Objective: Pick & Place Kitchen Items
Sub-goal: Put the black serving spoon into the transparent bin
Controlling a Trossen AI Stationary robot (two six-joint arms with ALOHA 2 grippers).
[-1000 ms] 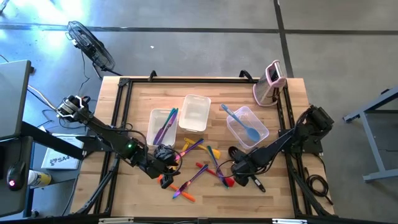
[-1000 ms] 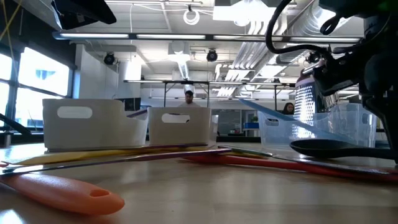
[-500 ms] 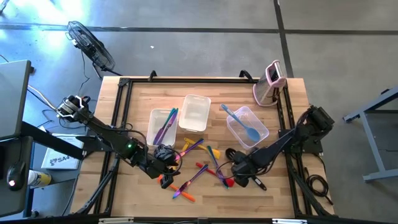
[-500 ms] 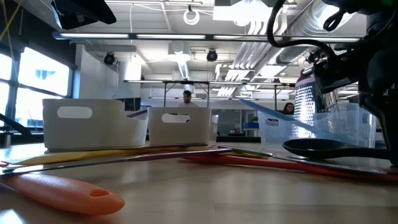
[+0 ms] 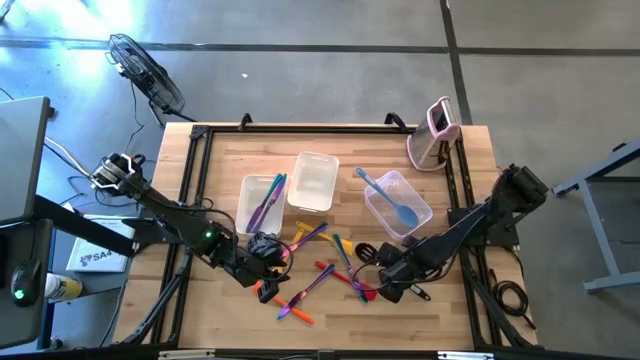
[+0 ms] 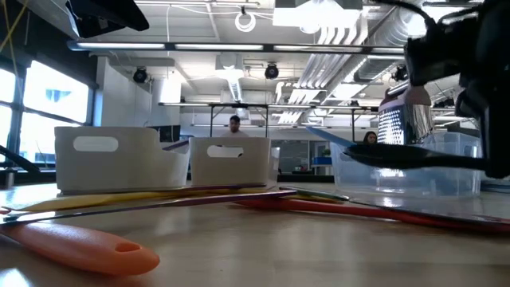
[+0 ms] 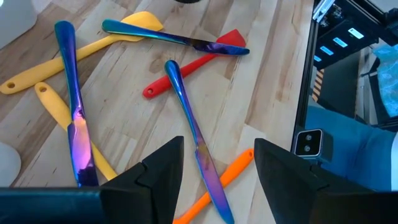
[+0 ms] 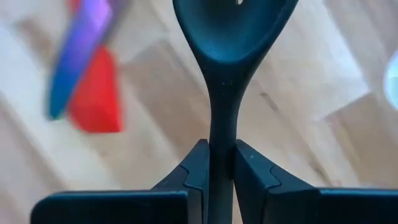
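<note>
Black plastic slotted spoon (image 8: 227,37), raised clear of the wooden table (image 5: 460,165).
Right gripper (image 8: 215,163) pinches its slim handle beside the red spatula (image 8: 93,99); left gripper (image 7: 217,165) hangs open, empty, above scattered utensils.

Black spoon (image 8: 231,37): bowl's far end cut off by the frame edge; handle hidden between the right gripper (image 8: 216,163) fingers.
Red spatula (image 8: 94,106): blurred beyond the spoon, handle partly seen.
Purple utensil (image 8: 79,53): blurred, upper end cropped.
</note>
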